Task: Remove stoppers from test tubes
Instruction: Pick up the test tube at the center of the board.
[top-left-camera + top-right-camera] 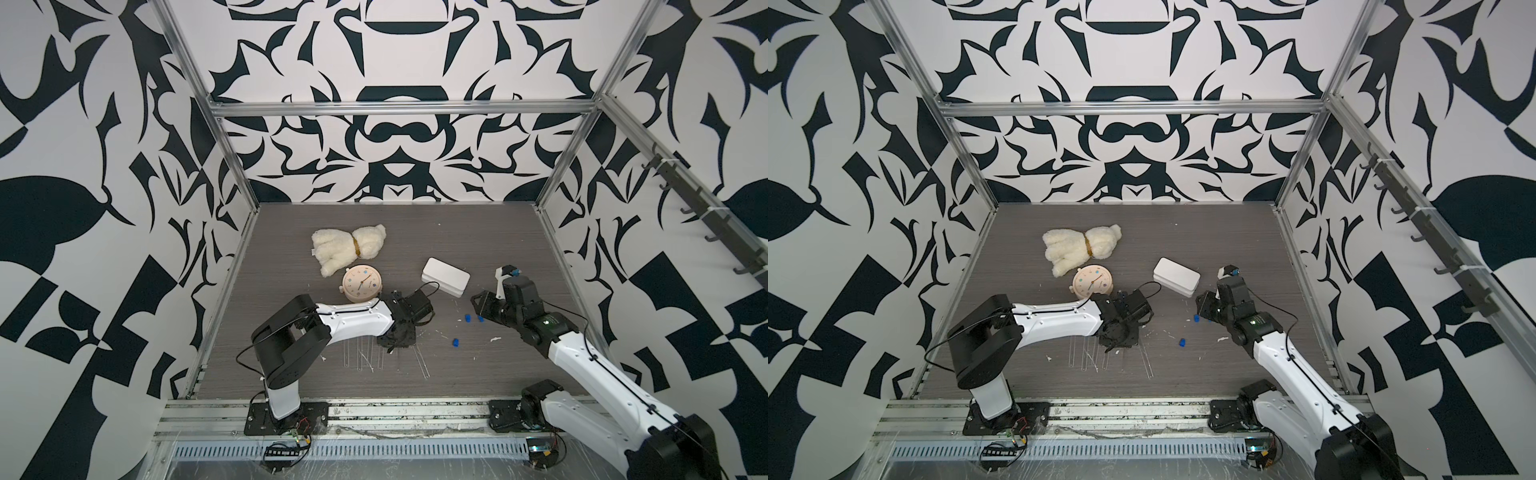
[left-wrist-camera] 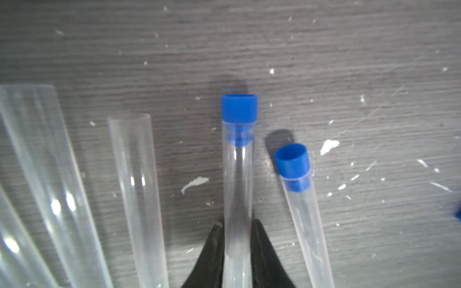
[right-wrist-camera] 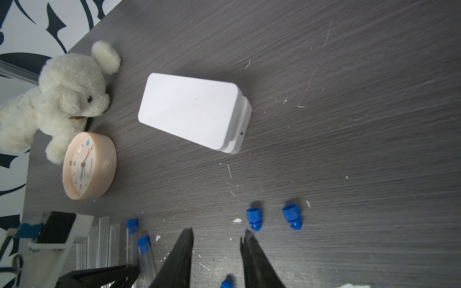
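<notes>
Above the grey table (image 1: 478,232), the left gripper (image 2: 238,224) is seen clamped on one capped test tube (image 2: 238,174) among the test tubes (image 2: 134,199) laid side by side near the middle of the front edge. The right gripper (image 3: 217,233) is held with jaws parted and empty, near three loose blue stoppers (image 3: 254,219) scattered between the centre and the right edge.
</notes>
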Motion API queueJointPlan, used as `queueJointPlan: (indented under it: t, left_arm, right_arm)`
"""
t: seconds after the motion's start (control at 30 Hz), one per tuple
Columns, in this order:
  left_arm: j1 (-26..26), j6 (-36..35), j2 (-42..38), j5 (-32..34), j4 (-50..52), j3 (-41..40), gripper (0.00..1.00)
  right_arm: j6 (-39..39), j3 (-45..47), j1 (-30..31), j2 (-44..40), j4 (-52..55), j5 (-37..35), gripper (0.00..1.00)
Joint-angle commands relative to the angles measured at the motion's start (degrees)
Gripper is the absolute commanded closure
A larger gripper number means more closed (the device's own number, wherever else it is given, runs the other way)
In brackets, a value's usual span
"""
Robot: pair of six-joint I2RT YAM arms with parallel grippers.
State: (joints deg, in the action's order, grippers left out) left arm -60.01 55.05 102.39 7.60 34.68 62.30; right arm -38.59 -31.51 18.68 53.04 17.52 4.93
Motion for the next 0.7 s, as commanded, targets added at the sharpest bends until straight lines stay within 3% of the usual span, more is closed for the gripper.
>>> queueJointPlan:
  t: [0.0,0.47,0.67]
  left_arm:
    - [0.2,-1.3,1.8,-0.8,5.7,0.6,0.76]
    - [0.2,-1.3,4.2,-0.8,8.0,2.0,0.74]
    - [0.3,-1.7,4.6,-1.5,7.9,2.0,0.78]
  right_arm:
    - [0.1,0.1,0.0,0.1,-2.0,0.1,0.66]
    - [0.3,0.2,0.0,0.1,-2.0,0.1,0.67]
    - [0.3,0.1,0.0,0.1,-2.1,0.1,0.67]
